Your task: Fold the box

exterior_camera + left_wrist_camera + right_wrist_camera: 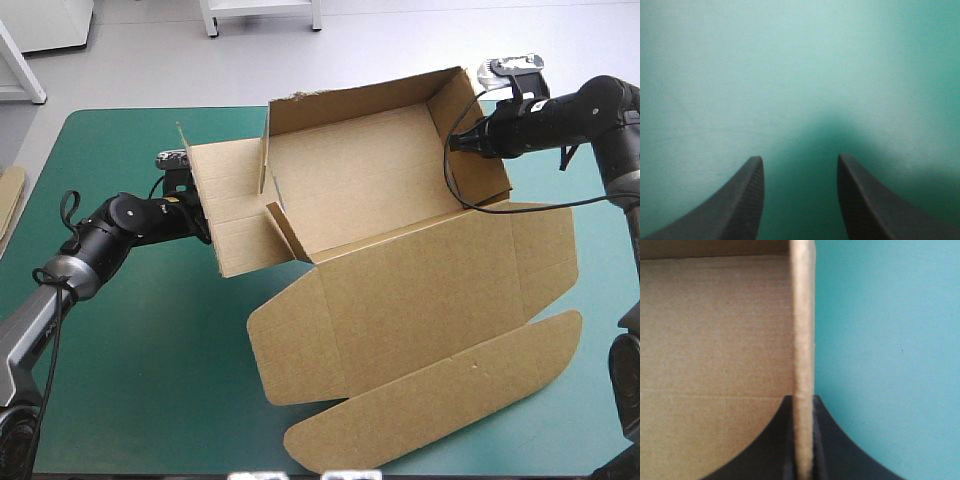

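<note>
Box (400, 300) wall edge clamped between right jaws; left jaws apart over teal-green cover (150, 340), seemingly beside box flap.

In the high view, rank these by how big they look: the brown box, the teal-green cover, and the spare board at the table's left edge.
1. teal-green cover
2. box
3. spare board, only an edge in view
</note>
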You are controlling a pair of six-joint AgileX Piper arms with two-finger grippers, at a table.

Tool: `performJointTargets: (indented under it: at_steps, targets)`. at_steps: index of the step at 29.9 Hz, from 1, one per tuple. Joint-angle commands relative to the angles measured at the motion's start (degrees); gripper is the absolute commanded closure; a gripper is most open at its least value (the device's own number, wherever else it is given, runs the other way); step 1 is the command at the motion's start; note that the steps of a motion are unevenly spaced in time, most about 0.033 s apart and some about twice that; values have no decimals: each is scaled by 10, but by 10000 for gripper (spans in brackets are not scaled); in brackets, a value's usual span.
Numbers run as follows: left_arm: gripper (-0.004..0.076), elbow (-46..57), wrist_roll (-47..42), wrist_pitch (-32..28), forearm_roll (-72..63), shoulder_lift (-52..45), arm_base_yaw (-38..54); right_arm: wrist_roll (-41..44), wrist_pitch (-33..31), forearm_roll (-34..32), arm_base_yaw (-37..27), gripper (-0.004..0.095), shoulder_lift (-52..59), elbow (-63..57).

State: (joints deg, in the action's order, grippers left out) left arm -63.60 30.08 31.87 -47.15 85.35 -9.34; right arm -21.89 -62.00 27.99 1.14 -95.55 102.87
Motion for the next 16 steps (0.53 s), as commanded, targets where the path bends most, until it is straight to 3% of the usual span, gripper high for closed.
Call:
performJointTargets:
  at_steps: [1,8,16]
  targets:
    - [393,-34,100,49,-143,-19,16,1,27,18,-5,925,24,16]
    - [393,-53,162,176,-271,-19,34,2,30,6,-5,925,24,16]
    - [360,-53,223,207,-411,-19,34,6,41,5,-5,925,23,16]
